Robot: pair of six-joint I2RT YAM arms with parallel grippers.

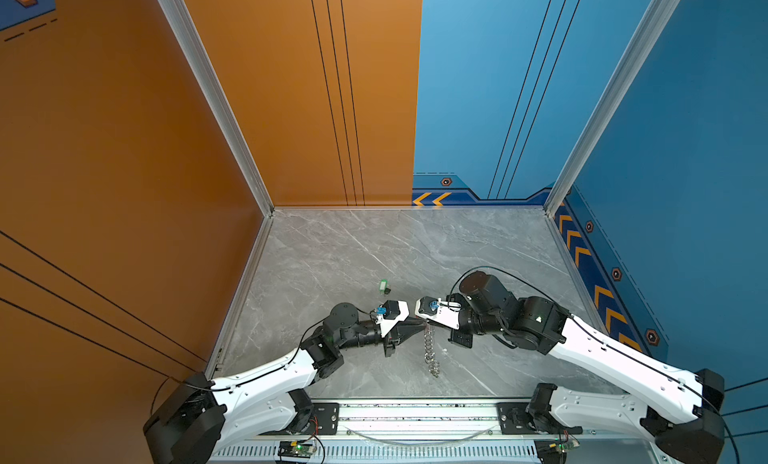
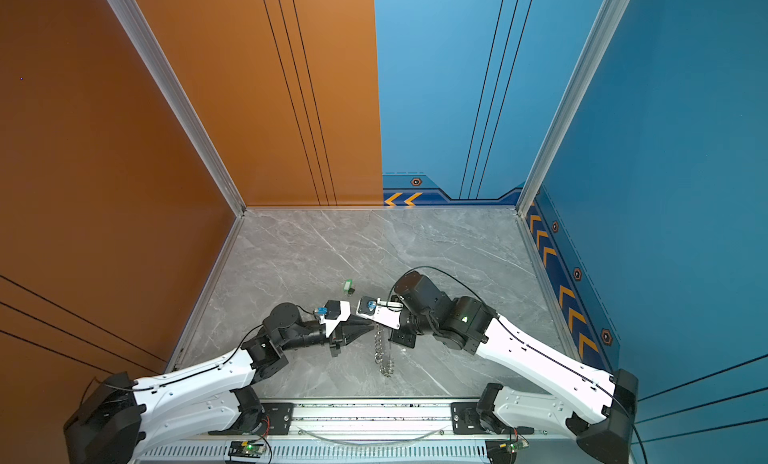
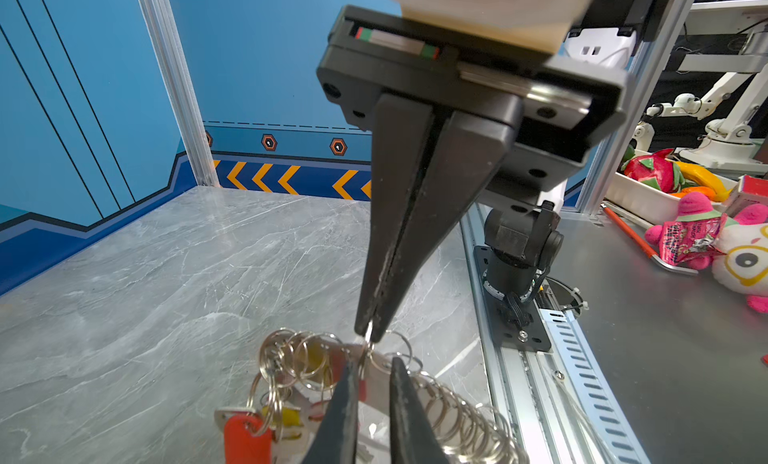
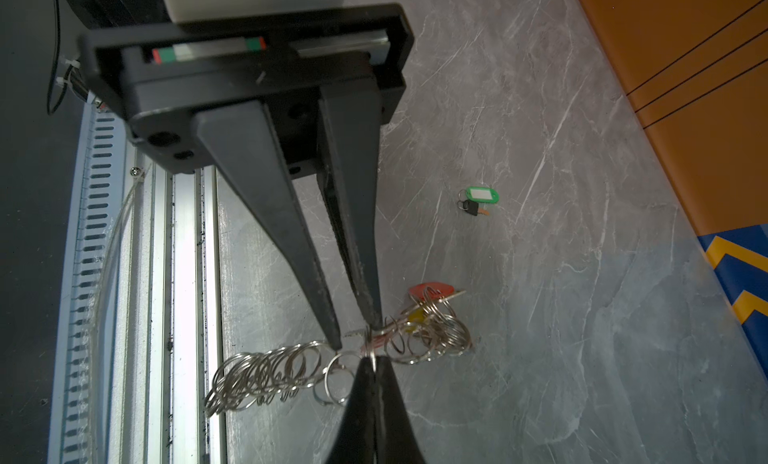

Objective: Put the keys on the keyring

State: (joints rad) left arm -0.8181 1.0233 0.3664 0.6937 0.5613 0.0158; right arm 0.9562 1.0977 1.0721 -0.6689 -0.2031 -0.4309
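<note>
The keyring hangs from the grippers above the table's front middle, a long row of silver rings. At its far end a red-tagged key and a yellow-tagged key hang among bunched rings. Both grippers meet there. My right gripper is shut on one ring. My left gripper has its fingers narrowly apart around a silver key blade and the strap; whether they pinch it I cannot tell. A green-tagged key lies alone further back.
An orange wall bounds the left and a blue wall the right; the back wall is orange on its left half and blue on its right. An aluminium rail with both arm bases runs along the front edge. Plush toys and a tray lie outside the cell.
</note>
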